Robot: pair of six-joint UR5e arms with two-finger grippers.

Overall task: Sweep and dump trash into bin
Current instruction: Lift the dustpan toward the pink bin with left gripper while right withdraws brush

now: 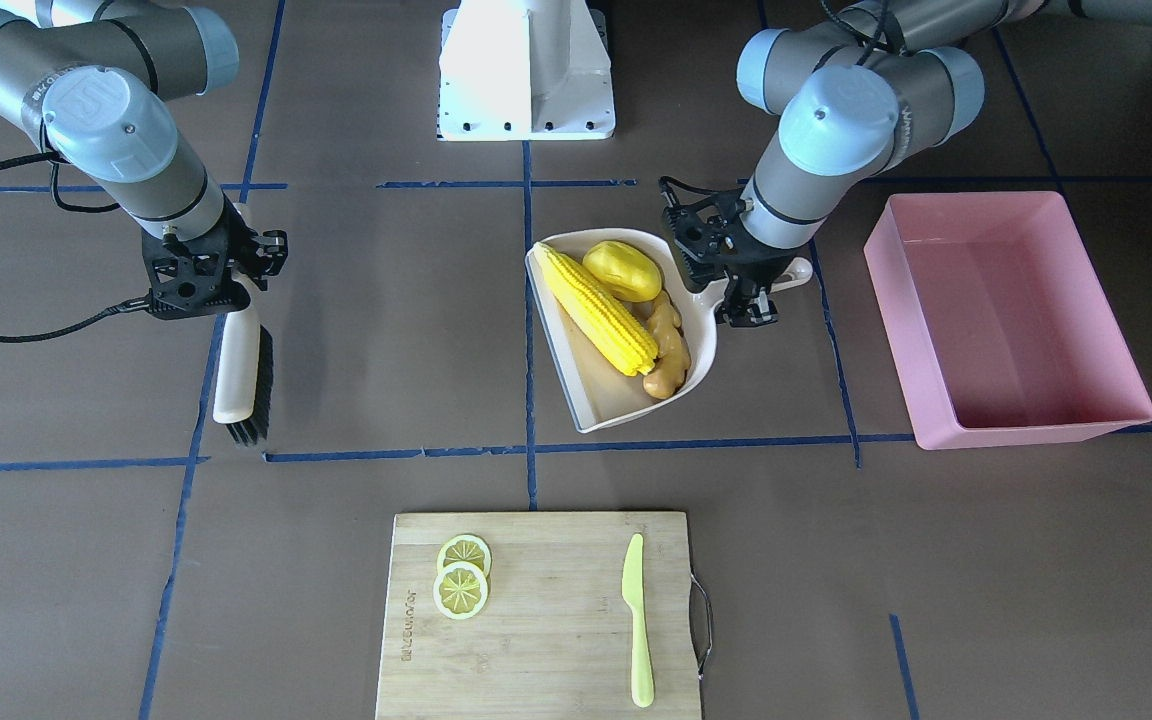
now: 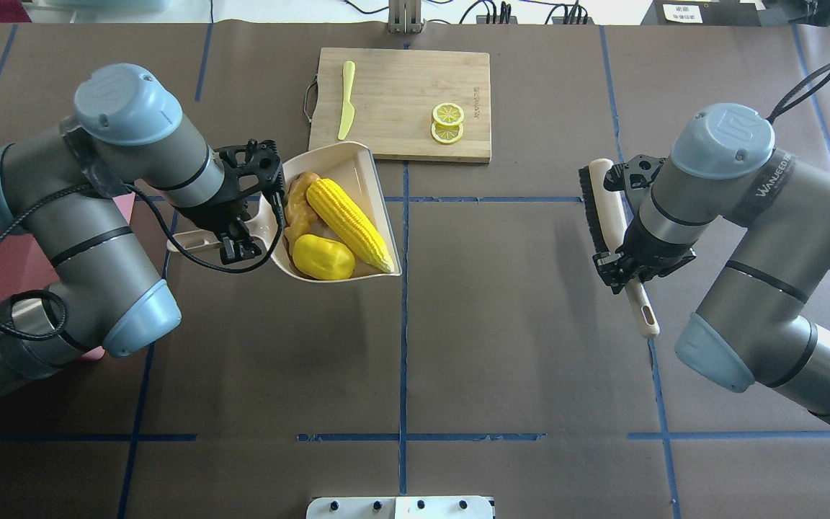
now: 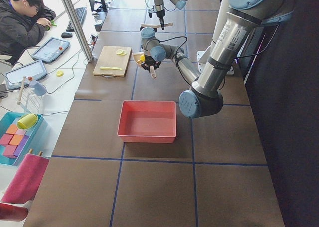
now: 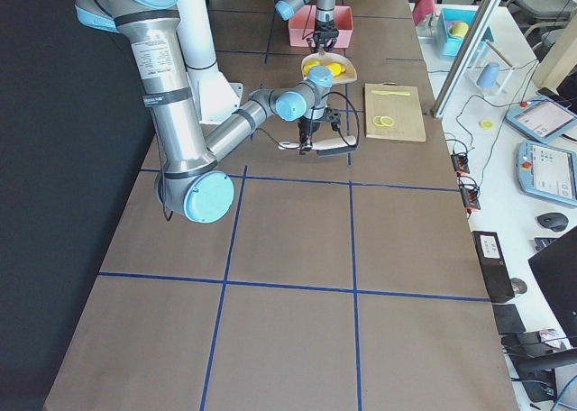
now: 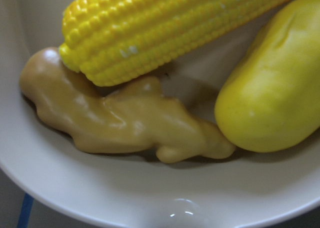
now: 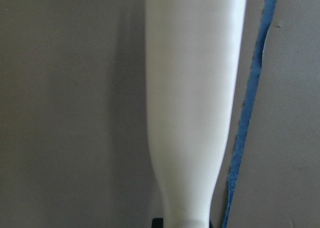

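Observation:
The off-white dustpan (image 1: 598,388) holds the yellow corn cob (image 1: 596,310), the rounded yellow lump (image 1: 623,270) and the tan ginger root (image 1: 668,350). My left gripper (image 1: 746,300) is shut on the dustpan's handle; it also shows in the overhead view (image 2: 235,241). The left wrist view shows the corn (image 5: 165,28), lump (image 5: 272,88) and ginger (image 5: 125,118) lying in the pan. The pink bin (image 1: 911,330) stands empty beside the pan, on my left. My right gripper (image 2: 620,270) is shut on the handle of a brush (image 2: 611,209), bristles near the table.
A wooden cutting board (image 1: 536,640) with two lemon slices (image 1: 463,580) and a yellow-green knife (image 1: 636,620) lies at the far middle of the table. The robot's base (image 1: 526,70) is at the near edge. Blue tape lines cross the brown table.

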